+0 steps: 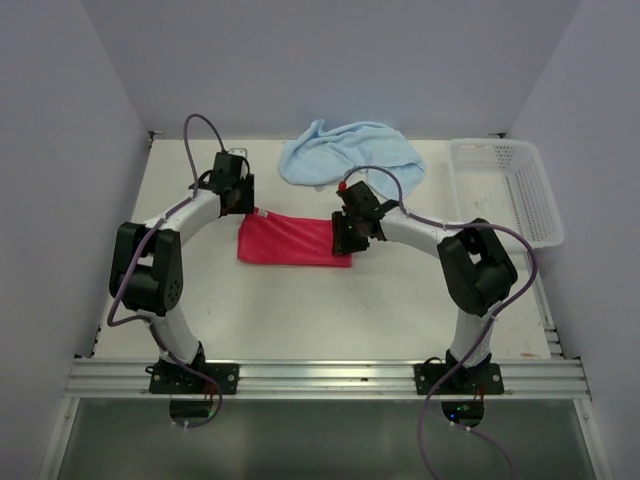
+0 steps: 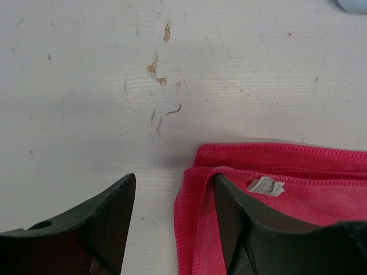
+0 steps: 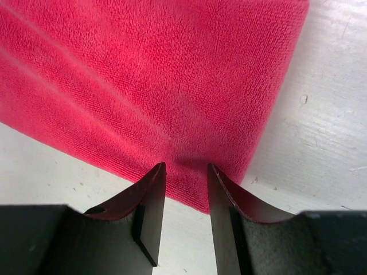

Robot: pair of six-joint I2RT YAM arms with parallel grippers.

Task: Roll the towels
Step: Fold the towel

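The red-pink towel (image 1: 290, 240) lies folded flat in the middle of the table. The light blue towel (image 1: 350, 155) lies crumpled at the back. My left gripper (image 1: 240, 203) is open at the red towel's far left corner. In the left wrist view this gripper (image 2: 175, 177) straddles the corner of the red towel (image 2: 298, 172): one finger is above the bare table, the other above the cloth beside a white label (image 2: 265, 185). My right gripper (image 1: 350, 235) is at the towel's right end. In the right wrist view it (image 3: 186, 166) is narrowly open just over the edge of the red towel (image 3: 149, 80), holding nothing.
A white mesh basket (image 1: 505, 190) stands at the back right. The table (image 1: 330, 310) is white with brown stains (image 2: 155, 69) near the left gripper. A corner of the blue towel (image 2: 352, 4) shows in the left wrist view. Walls close in the sides and back.
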